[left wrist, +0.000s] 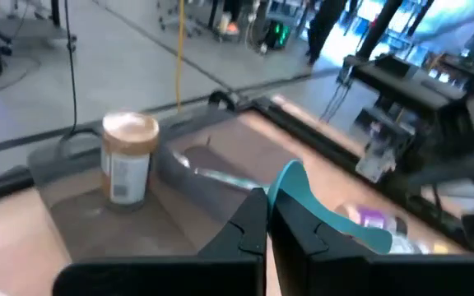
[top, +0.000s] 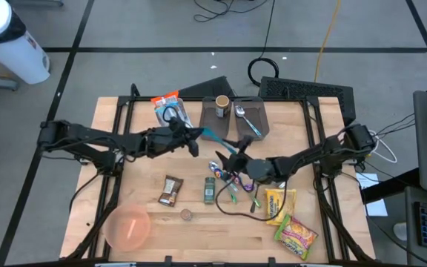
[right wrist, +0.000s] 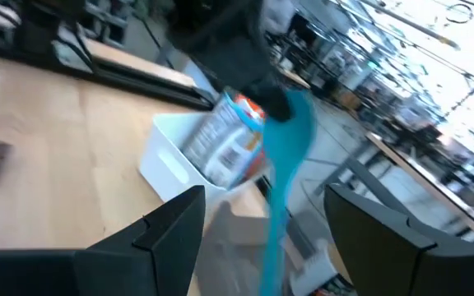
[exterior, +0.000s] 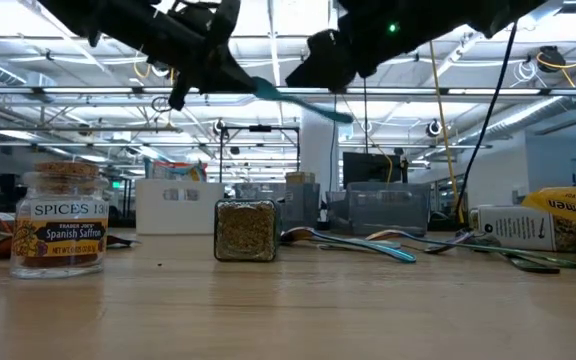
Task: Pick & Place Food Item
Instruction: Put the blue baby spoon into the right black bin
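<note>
**Teal utensil held aloft between the two arms**

The left claw (top: pixel 193 143) is clamped on one end of a teal utensil (top: pixel 215 136), holding it in the air above the middle of the counter (top: pixel 199 237), a little toward the far edge. The right claw (top: pixel 237 157) faces it with its jaws partly open and not yet gripping; in its own wrist view the teal handle (right wrist: pixel 285 173) hangs in the gap between the two fingers without touching either. It looks like a handover being lined up, though I can't say for sure from here.

The utensil seems to be thin, stiff plastic: light, a bit slick, and likely to pivot if pinched near one tip. The free stretch of handle, just clear of the left claw, is the sensible place to take hold, squarely across the flat.

Near the far edge sit two separate grey trays: one holds a cork-topped jar (top: pixel 222 103), the other a metal spoon (top: pixel 245 119). A white bin (top: pixel 171 111) beside them carries an orange-labelled packet. A pink bowl (top: pixel 128 227) near the front left corner appears empty. Loose on the counter lie a small spice jar (top: pixel 210 188), a brown wrapper (top: pixel 170 190) and two yellow noodle packets (top: pixel 279 205).
</note>
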Controlling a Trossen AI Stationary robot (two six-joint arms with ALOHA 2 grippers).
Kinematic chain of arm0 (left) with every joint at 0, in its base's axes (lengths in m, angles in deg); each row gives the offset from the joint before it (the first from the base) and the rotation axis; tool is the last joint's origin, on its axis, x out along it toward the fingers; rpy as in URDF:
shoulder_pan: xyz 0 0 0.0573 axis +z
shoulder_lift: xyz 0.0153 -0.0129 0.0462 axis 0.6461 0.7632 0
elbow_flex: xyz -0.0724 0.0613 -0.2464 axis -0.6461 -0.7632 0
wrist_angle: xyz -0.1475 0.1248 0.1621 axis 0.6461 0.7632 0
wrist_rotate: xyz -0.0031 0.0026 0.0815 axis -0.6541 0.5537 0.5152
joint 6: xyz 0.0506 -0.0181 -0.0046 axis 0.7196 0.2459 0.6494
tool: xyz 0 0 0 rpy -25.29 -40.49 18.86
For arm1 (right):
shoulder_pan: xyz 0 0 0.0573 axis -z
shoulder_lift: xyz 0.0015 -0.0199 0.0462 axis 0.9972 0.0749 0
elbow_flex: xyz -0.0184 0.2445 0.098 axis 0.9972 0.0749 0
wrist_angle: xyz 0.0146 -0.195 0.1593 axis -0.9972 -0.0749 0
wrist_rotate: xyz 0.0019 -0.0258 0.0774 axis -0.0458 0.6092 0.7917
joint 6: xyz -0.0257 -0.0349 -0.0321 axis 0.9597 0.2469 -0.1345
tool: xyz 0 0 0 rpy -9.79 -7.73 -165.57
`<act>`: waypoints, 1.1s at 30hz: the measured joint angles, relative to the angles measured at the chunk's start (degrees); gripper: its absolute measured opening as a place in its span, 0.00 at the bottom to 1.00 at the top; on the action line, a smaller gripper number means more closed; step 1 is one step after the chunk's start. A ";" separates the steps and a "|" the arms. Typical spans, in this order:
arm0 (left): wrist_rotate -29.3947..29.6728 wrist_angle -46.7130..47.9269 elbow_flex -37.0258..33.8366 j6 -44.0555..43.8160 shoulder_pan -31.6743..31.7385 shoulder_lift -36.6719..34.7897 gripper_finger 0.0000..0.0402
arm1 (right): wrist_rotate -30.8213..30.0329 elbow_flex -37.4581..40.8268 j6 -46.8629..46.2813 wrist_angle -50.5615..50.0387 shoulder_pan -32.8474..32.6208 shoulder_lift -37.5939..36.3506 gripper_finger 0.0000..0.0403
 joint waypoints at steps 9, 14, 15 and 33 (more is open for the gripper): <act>-0.55 -3.01 0.00 -0.18 -0.63 1.33 0.01 | -3.81 0.04 -0.69 0.06 1.62 1.42 0.60; -0.64 -4.16 0.00 -0.16 -0.89 1.32 0.01 | -4.54 0.07 -0.73 0.03 2.18 1.42 0.60; -0.64 -3.98 0.00 -0.16 -0.85 1.33 0.01 | -4.54 0.07 -1.03 -0.07 2.18 1.40 0.60; -0.66 -4.33 0.00 -0.27 -0.85 1.31 0.02 | -4.31 0.07 -2.01 -1.26 2.21 1.40 0.22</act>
